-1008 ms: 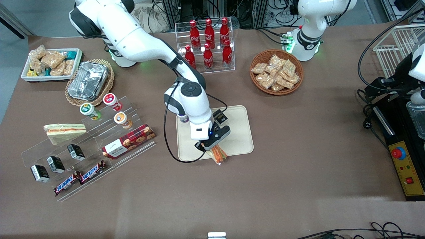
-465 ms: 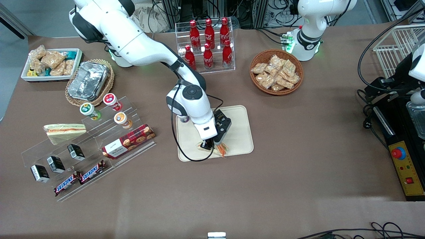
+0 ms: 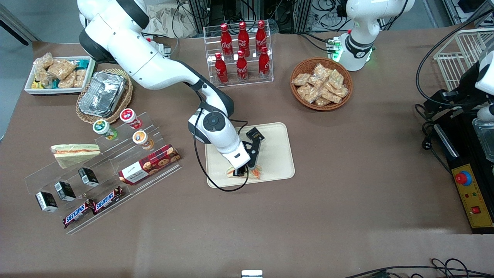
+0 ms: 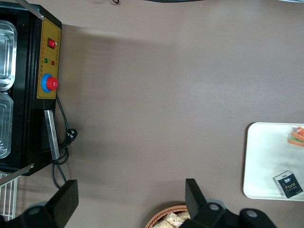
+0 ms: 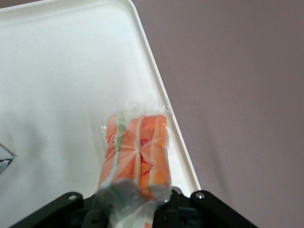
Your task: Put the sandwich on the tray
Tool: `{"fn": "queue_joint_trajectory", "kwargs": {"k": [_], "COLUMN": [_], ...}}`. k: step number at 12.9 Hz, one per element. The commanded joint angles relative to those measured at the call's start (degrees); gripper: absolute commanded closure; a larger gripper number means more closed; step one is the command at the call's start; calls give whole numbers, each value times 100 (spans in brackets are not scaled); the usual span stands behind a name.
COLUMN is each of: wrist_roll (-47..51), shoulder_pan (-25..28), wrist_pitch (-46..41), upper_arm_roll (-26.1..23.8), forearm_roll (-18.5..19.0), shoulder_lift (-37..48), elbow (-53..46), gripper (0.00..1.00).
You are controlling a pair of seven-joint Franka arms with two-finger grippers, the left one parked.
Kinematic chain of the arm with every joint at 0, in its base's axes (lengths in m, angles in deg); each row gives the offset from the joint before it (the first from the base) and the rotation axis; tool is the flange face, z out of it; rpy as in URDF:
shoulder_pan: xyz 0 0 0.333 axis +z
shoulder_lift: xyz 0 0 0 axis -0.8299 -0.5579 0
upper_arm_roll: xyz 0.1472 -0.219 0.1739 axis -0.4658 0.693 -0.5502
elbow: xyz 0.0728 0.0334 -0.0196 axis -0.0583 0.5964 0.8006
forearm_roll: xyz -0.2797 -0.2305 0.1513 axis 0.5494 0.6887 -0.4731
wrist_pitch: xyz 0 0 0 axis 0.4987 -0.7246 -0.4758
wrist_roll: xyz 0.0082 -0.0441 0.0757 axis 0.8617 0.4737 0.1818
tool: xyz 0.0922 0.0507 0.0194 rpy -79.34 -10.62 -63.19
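The sandwich (image 3: 251, 172), a clear-wrapped wedge with orange and green filling, is held low over the cream tray (image 3: 278, 154), just inside the tray edge nearest the front camera. My right gripper (image 3: 244, 170) is shut on it from above. In the right wrist view the sandwich (image 5: 137, 152) sticks out from between the jaws of the gripper (image 5: 135, 209), above the tray (image 5: 71, 71) close to its rim. I cannot tell whether the wrap touches the tray. The parked arm's view shows the tray (image 4: 266, 156) and a tip of the sandwich (image 4: 297, 136).
A small black packet (image 3: 255, 134) lies on the tray, farther from the front camera. A look-alike wedge (image 3: 75, 152) sits on the acrylic stand (image 3: 115, 170) toward the working arm's end. A cola bottle rack (image 3: 241, 50) and a snack basket (image 3: 321, 83) stand farther back.
The gripper has carried the sandwich from over the tray's near edge to inside the rim and lower, and the wrist has turned.
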Motion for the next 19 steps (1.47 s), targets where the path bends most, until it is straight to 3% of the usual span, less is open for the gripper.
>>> {"fn": "queue_joint_trajectory", "kwargs": {"k": [1, 4, 9, 13, 19], "wrist_roll": [-113, -87, 272, 1230, 1267], "shoulder_pan": [-57, -92, -180, -627, -2146], "wrist_pitch": [76, -99, -1968, -3490, -4195], "upper_arm_roll": [-107, -133, -81, -1, -19], "forearm_roll": [19, -103, -1254, -1273, -1282], "shoulder_lift": [-70, 157, 1236, 2265, 3163], "elbow": [-45, -18, 8, -36, -45], "gripper": [0, 0, 0, 0, 0]}}
